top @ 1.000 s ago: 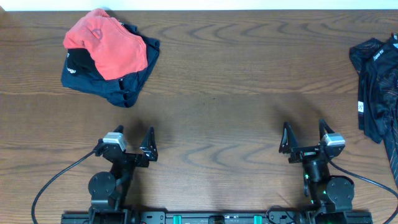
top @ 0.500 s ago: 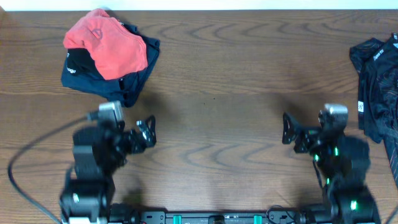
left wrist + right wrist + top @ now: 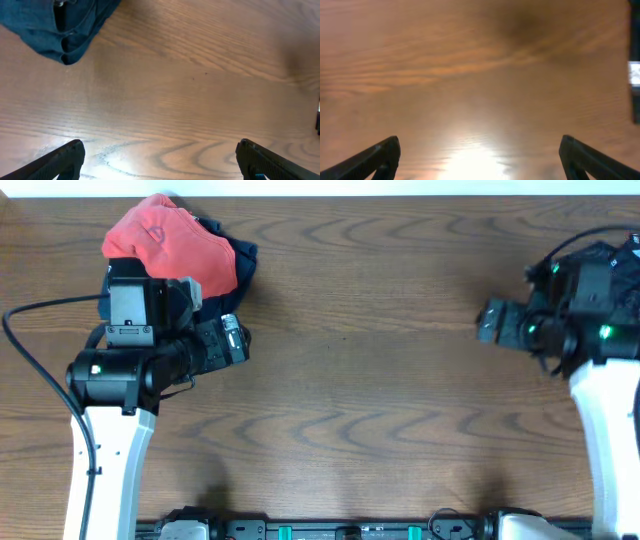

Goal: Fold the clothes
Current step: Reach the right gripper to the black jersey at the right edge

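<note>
Hovering the left gripper (image 3: 236, 340) above the left half of the worktop (image 3: 380, 410), spreading it wide and gripping nothing. Seeing only bare wood between its two tips in the left wrist view (image 3: 160, 150). Pointing it to the right, just near of a pile in the far left corner. Finding there a red garment (image 3: 165, 245) lying on top of a navy garment (image 3: 243, 260), with a navy corner (image 3: 60, 30) showing apart from the gripper.

Hovering the right gripper (image 3: 490, 320) above the right half of the worktop, likewise spreading it wide and gripping nothing, with plain wood under the gap (image 3: 479, 142), and pointing it to the left. Finding the black jersey (image 3: 628, 252) behind it at the right edge, mostly hidden under the right arm and touching neither gripper.
</note>
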Tool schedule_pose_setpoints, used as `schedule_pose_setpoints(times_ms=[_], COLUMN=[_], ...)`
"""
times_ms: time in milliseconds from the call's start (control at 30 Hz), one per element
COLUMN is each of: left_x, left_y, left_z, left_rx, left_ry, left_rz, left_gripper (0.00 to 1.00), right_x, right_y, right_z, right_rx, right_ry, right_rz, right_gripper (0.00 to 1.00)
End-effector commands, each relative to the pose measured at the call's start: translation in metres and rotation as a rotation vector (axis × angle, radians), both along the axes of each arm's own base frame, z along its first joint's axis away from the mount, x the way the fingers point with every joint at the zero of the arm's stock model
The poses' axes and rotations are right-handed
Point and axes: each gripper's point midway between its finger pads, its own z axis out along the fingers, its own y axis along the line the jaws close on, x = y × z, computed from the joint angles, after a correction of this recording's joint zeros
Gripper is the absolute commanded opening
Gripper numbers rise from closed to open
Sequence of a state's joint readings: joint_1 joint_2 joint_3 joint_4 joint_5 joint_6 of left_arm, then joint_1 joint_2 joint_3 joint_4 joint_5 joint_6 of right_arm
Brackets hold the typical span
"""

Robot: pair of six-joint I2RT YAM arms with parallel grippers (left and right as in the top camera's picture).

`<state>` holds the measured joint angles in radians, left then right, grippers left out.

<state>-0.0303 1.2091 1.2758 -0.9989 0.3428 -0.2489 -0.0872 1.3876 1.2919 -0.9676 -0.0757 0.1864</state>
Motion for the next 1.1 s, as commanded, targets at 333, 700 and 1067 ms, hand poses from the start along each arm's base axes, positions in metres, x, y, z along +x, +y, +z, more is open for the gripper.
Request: schedule_pose_setpoints(times_ms=[333, 700, 1067], left_x=[-0.004, -0.003, -0.003], left_y=[-0.018, -0.018, -0.018], left_z=[0.013, 0.013, 0.013], left_rx=[-0.076, -0.076, -0.074], left_ry=[-0.018, -0.022, -0.022], left_rz=[-0.078, -0.078, -0.078], left_gripper=[0.98, 0.98, 0.98], right_x=[0.001, 0.009, 0.017], right_y=[-0.154, -0.187, -0.208], right_z=[-0.11, -0.179, -0.2], right_rx=[-0.002, 0.058, -0.033], right_ry=[0.308, 0.357, 0.342], right_rz=[-0.439, -0.553, -0.545], right_gripper=[0.97, 0.65, 0.63])
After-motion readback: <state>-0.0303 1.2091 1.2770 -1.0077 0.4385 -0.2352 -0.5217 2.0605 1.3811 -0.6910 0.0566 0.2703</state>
